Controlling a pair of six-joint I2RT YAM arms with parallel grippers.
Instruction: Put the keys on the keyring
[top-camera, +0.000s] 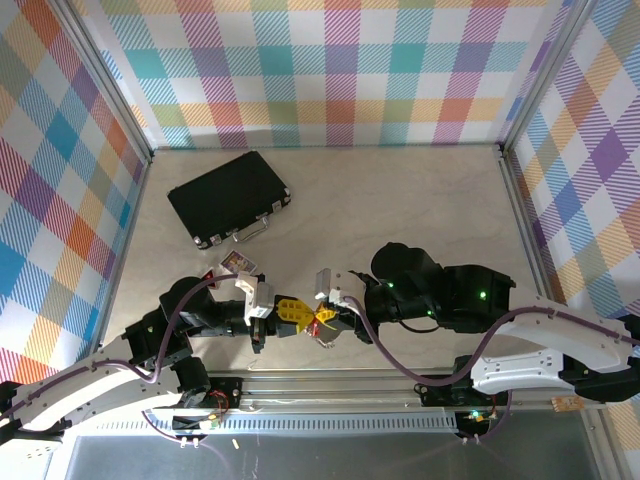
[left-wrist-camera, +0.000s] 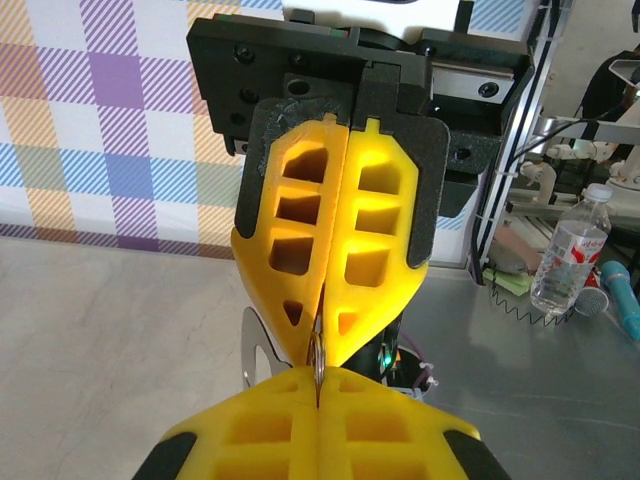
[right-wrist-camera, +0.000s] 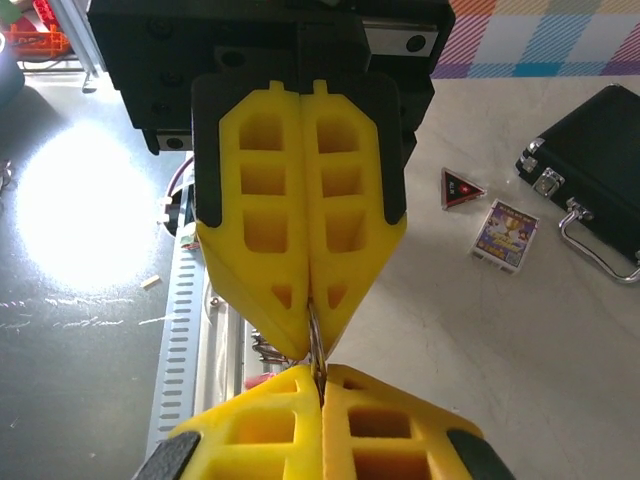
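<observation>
Left gripper (top-camera: 298, 320) and right gripper (top-camera: 324, 316), both clamped shut, meet tip to tip on the near side of the black hard case (top-camera: 229, 197). I see the thin silvery metal keyring loop (left-wrist-camera: 317, 362) pinched edge-on between them, its long axis running tip to tip. A small red bit (right-wrist-camera: 256, 381) just under it may be the key.

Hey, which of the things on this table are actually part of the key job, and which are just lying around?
Job: keyring, pinched between the shut left gripper and right gripper; red bit beneath, perhaps the key.
Lying about: black case, small purple card, red triangular piece.
</observation>
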